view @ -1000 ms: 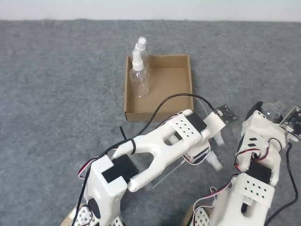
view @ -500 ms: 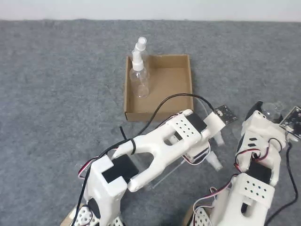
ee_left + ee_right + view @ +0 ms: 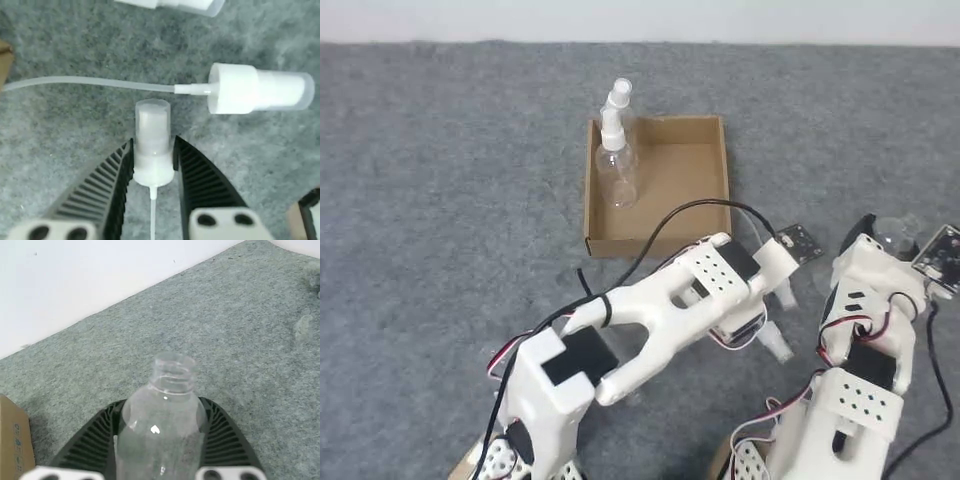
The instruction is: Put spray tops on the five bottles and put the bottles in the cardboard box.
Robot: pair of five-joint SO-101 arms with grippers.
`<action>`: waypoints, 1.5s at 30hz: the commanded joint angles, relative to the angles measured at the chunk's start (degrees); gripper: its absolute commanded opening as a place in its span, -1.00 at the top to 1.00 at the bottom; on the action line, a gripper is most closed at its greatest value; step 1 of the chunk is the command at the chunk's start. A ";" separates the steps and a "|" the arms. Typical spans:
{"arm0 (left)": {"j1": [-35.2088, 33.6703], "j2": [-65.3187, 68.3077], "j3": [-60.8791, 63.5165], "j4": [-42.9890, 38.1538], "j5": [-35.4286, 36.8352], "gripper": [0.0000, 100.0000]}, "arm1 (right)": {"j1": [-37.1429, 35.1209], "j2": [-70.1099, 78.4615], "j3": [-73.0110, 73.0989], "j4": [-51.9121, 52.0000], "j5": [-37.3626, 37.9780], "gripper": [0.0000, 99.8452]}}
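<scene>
- One gripper loaded: your left gripper (image 3: 152, 146) is still closing on a spray top's collar, dip tube (image 3: 151, 210) trailing back between the jaws.
- Your right gripper (image 3: 164, 409) is clamped round an uncapped clear bottle (image 3: 172, 385), open neck pointing away from the wrist.
- Judgement: both parts are light, slick, thin plastic; hold collar and bottle body, gently.
- A spare spray top (image 3: 257, 94) lies beside on the carpet (image 3: 440, 200); the cardboard box (image 3: 705, 130) holds two capped bottles (image 3: 617, 165).

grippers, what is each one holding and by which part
The left gripper holds nothing yet; it is closing on a spray top's lower collar. The right gripper holds an uncapped bottle around its body, below the neck.
</scene>
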 commanded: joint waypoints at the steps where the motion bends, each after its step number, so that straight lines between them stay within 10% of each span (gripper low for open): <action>1: 1.41 2.02 -3.56 3.16 0.00 0.80 | -0.48 -1.89 -2.55 -1.54 -0.44 0.87; 45: 1.67 -23.47 13.05 0.79 -1.76 0.98 | -0.40 -1.89 -2.64 -1.54 -0.26 0.88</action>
